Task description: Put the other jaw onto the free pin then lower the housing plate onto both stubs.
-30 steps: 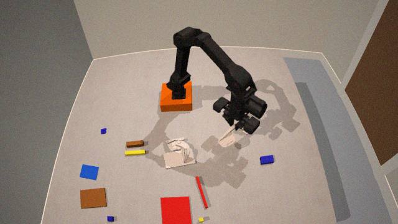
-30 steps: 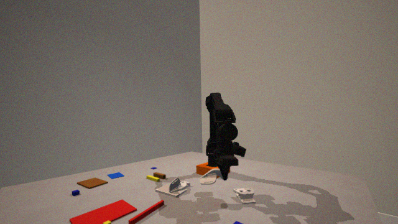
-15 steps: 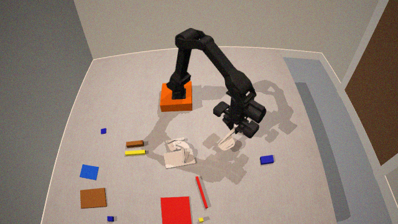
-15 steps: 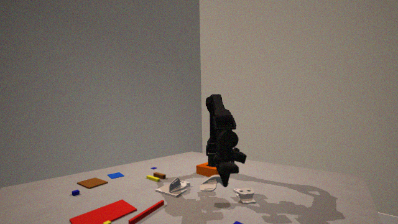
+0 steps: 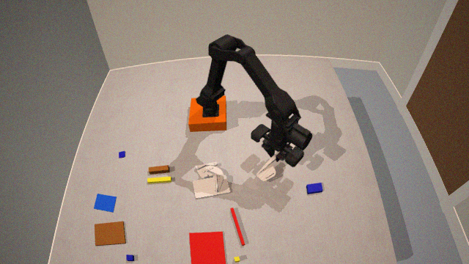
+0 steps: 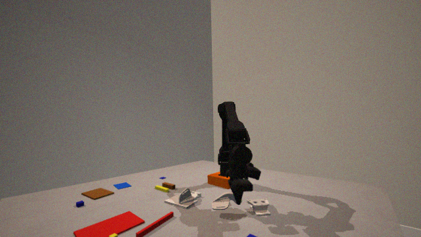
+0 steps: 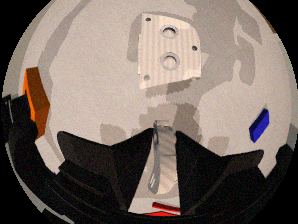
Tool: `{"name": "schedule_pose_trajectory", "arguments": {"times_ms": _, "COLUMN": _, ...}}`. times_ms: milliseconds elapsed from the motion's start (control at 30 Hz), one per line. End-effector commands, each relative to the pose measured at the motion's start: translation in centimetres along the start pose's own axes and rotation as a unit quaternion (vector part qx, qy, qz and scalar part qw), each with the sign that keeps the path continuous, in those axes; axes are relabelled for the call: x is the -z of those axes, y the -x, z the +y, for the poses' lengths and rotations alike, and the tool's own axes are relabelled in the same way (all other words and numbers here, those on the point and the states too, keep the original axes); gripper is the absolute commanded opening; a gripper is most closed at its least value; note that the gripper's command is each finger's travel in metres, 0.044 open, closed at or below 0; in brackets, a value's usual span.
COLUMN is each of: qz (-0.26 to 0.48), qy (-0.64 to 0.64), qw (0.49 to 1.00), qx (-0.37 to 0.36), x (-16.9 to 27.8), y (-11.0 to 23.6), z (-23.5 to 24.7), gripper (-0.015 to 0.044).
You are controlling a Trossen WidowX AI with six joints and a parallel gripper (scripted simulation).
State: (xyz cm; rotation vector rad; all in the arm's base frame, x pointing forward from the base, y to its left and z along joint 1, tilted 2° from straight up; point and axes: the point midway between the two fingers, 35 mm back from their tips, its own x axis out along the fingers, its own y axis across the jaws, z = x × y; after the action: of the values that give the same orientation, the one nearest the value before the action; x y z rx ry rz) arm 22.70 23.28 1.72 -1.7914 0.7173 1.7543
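My gripper (image 5: pixel 275 158) (image 6: pixel 239 201) (image 7: pixel 164 134) is shut on the loose cream jaw (image 5: pixel 267 173) (image 6: pixel 221 203) (image 7: pixel 167 162), holding it above the table, right of the base in the top view. The cream base (image 5: pixel 203 188) (image 6: pixel 175 201) lies on the table, with upright parts on it; whether any teeth mesh, I cannot tell. The housing plate (image 6: pixel 260 209) (image 7: pixel 185 60) stands apart on the table, its flat face with two round holes upward. It is hidden behind the gripper in the top view.
A blue block (image 5: pixel 314 188) (image 7: pixel 259 126) lies to the right. A red bar (image 5: pixel 237 226) (image 6: pixel 154 224) and red sheet (image 5: pixel 207 247) (image 6: pixel 110 224) lie in front. Brown (image 5: pixel 158 169) and yellow (image 5: pixel 159 180) bars lie left of the base. The orange robot mount (image 5: pixel 207 126) is behind.
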Motion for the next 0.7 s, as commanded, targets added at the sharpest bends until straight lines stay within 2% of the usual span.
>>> {"name": "schedule_pose_trajectory", "arguments": {"times_ms": 0, "qz": -0.002, "qy": 0.003, "qw": 1.000, "qx": -0.001, "x": -0.1, "y": -0.7, "z": 0.1, "gripper": 0.0037}}
{"name": "schedule_pose_trajectory", "arguments": {"times_ms": 400, "qz": -0.002, "qy": 0.003, "qw": 1.000, "qx": -0.001, "x": -0.1, "y": -2.2, "z": 0.3, "gripper": 0.0037}}
{"name": "schedule_pose_trajectory", "arguments": {"times_ms": 567, "qz": -0.002, "qy": 0.003, "qw": 1.000, "qx": -0.001, "x": -0.1, "y": -1.9, "z": 0.3, "gripper": 0.0168}}
{"name": "schedule_pose_trajectory", "arguments": {"times_ms": 667, "qz": -0.002, "qy": 0.003, "qw": 1.000, "qx": -0.001, "x": 0.0, "y": 2.3, "z": 0.1, "gripper": 0.0247}}
